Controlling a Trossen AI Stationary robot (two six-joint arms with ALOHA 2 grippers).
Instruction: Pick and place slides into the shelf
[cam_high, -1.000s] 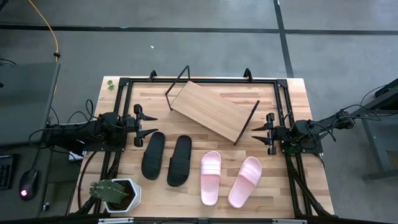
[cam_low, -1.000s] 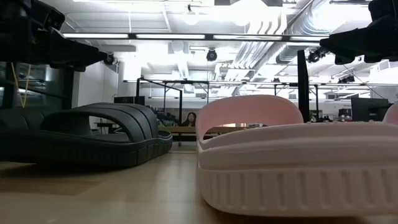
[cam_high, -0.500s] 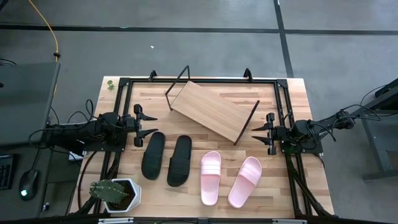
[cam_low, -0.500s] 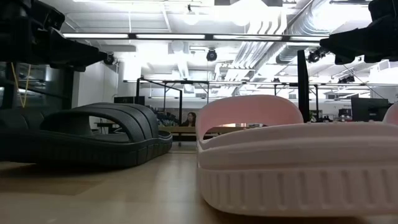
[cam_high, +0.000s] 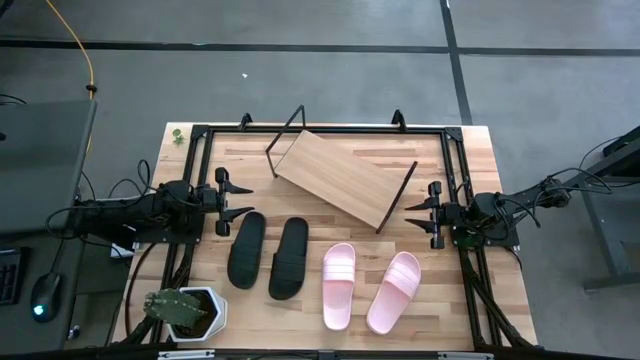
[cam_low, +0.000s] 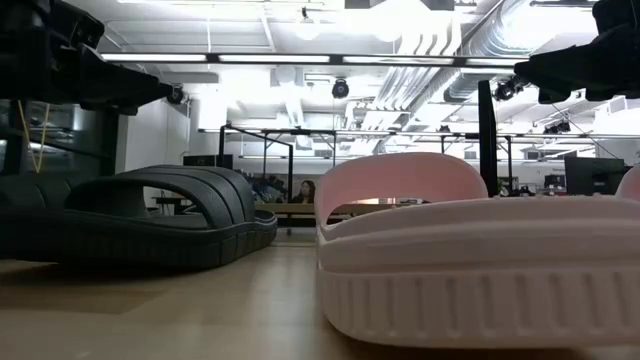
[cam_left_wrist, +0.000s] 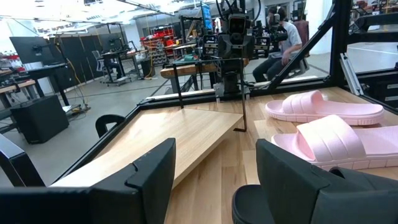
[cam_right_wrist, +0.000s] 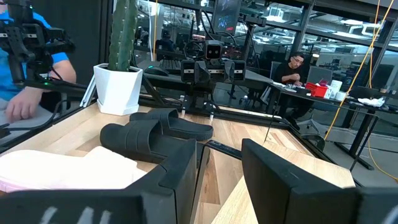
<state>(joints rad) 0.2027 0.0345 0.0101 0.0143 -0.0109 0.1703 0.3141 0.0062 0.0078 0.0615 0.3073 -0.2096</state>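
Your open left gripper (cam_high: 243, 198) and empty, part-open right gripper (cam_high: 412, 213) flank the tilted light wooden shelf (cam_high: 340, 177), with black slides (cam_high: 268, 253) and pink slides (cam_high: 370, 288) lined up just before it, ready for picking.

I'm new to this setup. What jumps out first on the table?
Two pairs of slides lie side by side at the table's near edge: the black pair left, the pink pair right. Behind them the shelf sits askew, and a potted cactus stands in the near left corner.

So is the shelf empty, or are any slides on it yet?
Empty: the shelf board is bare; all four slides lie on the table.
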